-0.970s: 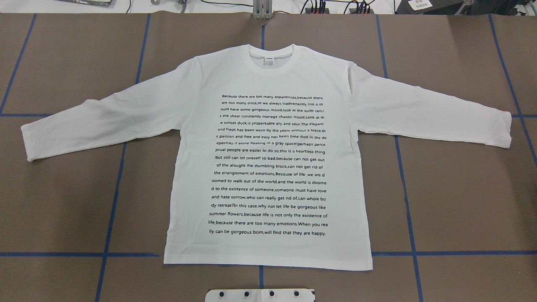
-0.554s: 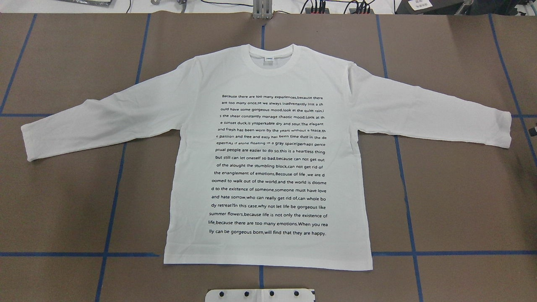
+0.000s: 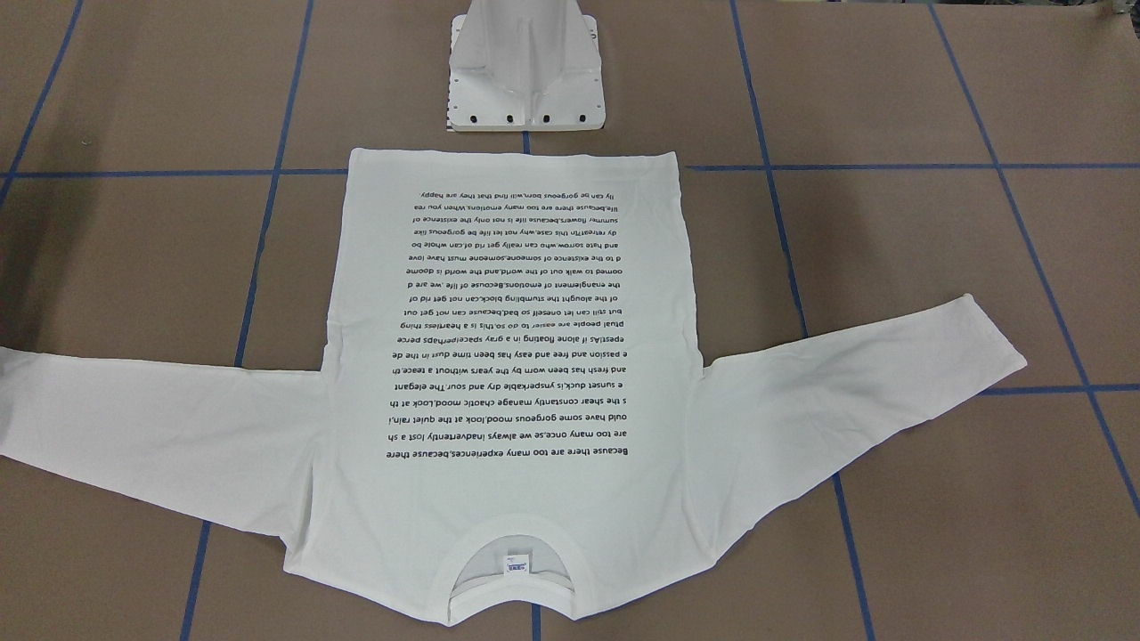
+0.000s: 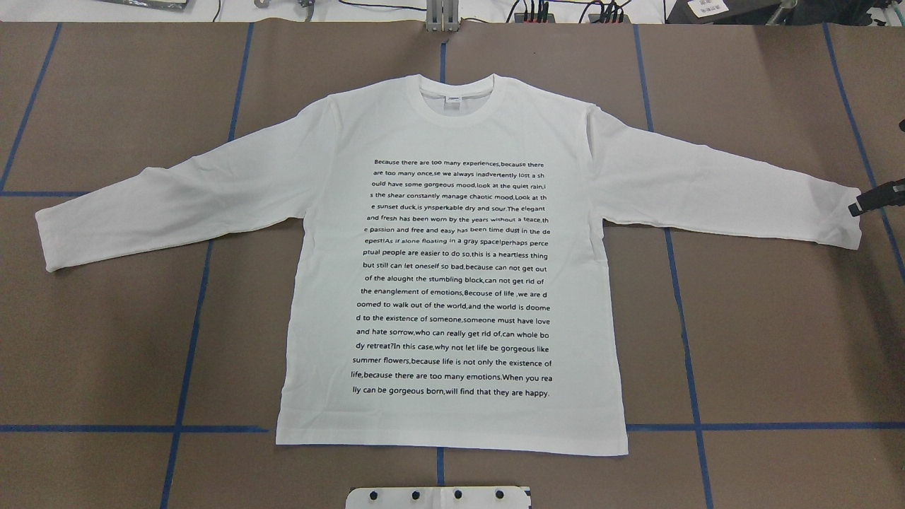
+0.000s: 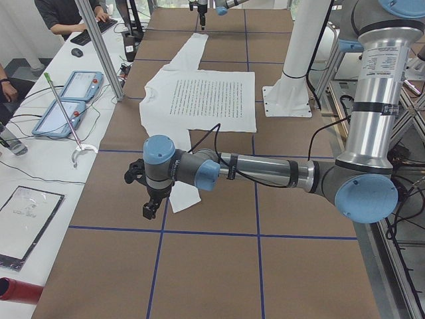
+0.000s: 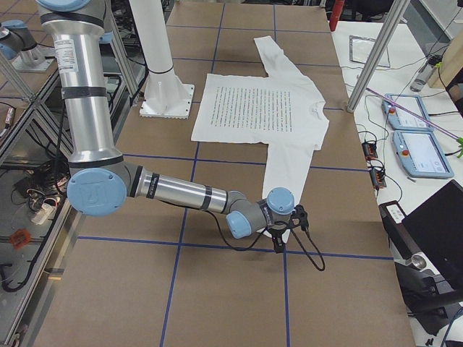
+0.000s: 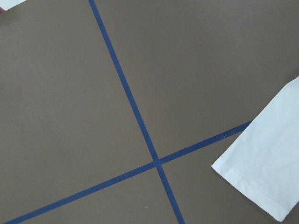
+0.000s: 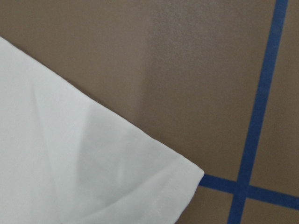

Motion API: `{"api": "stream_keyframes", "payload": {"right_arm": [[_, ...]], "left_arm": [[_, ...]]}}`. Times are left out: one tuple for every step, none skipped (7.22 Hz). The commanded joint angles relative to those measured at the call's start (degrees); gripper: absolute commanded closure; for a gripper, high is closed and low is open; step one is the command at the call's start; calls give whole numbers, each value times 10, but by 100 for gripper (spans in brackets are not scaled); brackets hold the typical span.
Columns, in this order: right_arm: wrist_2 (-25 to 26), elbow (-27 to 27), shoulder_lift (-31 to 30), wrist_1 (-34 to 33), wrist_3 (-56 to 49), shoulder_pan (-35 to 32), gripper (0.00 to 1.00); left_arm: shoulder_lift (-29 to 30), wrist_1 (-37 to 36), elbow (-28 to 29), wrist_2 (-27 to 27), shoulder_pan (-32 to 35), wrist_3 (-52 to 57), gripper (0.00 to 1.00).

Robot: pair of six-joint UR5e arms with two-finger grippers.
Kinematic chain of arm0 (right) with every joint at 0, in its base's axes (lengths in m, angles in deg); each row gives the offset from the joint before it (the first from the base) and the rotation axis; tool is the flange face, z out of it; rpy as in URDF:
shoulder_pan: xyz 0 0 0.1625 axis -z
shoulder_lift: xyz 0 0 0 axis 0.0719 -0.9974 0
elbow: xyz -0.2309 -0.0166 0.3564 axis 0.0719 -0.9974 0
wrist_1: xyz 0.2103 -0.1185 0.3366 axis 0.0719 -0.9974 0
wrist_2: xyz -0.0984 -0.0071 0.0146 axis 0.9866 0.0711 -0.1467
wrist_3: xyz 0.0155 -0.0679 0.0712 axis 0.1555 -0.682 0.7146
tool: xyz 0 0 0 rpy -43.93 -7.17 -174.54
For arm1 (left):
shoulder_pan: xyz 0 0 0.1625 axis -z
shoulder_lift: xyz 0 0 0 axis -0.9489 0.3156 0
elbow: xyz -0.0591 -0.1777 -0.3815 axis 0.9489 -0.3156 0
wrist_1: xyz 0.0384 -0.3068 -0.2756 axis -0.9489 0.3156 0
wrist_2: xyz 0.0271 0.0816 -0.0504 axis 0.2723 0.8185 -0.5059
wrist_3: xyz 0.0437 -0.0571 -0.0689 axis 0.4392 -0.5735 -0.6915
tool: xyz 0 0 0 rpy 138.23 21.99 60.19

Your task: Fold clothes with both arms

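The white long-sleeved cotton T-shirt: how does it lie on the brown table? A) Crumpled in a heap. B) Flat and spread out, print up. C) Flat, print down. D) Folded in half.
B: the white long-sleeved cotton T-shirt lies flat and unfolded, its block of black printed text facing up.

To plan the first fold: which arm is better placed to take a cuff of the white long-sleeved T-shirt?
Right. Overhead, its black pincer hangs at the edge of the right cuff; the left pincer, outside that view, is farther from the left cuff.
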Motion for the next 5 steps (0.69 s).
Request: {"api": "stream_keyframes", "payload": {"right_arm": [[13, -14, 10, 1, 1, 12, 3], [11, -16, 8, 1, 1, 11, 5], [10, -17, 8, 0, 2, 11, 12], [9, -27, 11, 1, 1, 11, 20], [8, -27, 13, 0, 2, 11, 34]], "left_arm": [[0, 0, -3, -1, 0, 0, 0], [1, 0, -3, -1, 0, 0, 0], [1, 0, -3, -1, 0, 0, 0], [1, -1, -7, -1, 1, 0, 0], [1, -1, -7, -1, 1, -1, 0]]}}
